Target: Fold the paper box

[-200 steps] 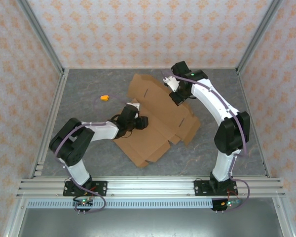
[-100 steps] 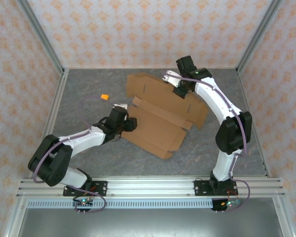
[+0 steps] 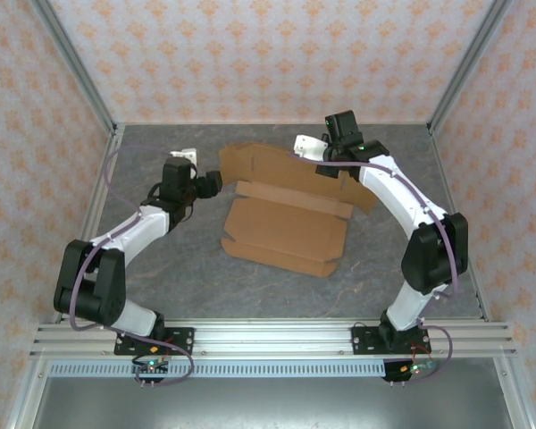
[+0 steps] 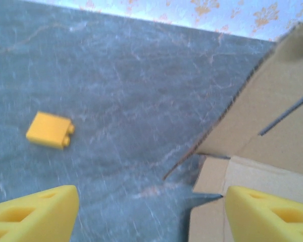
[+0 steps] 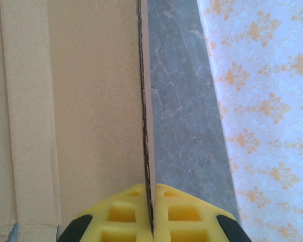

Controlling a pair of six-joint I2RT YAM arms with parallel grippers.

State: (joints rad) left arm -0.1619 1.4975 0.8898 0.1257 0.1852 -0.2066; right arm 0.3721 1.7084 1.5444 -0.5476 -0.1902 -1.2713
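Note:
The paper box (image 3: 286, 228) is a brown die-cut cardboard sheet lying mid-table, with its back panel (image 3: 259, 163) tilted up. My right gripper (image 3: 327, 161) is shut on the edge of that raised panel; in the right wrist view the cardboard edge (image 5: 143, 101) runs straight into the closed yellow fingers (image 5: 121, 212) of the right gripper (image 5: 151, 206). My left gripper (image 3: 211, 184) is at the box's back left corner. Its jaws are open over bare mat, left gripper (image 4: 151, 217), with the right fingertip (image 4: 270, 214) above a cardboard flap (image 4: 242, 176).
A small yellow-orange block (image 4: 49, 130) lies on the grey mat left of the box. Patterned walls (image 3: 268, 54) and metal corner posts (image 3: 76, 71) enclose the table. A rail (image 3: 268, 338) crosses the near edge.
My left arm swung from the box's front left to its back left corner and its jaws widened. The box turned. My right gripper kept its hold and shifted slightly toward the back.

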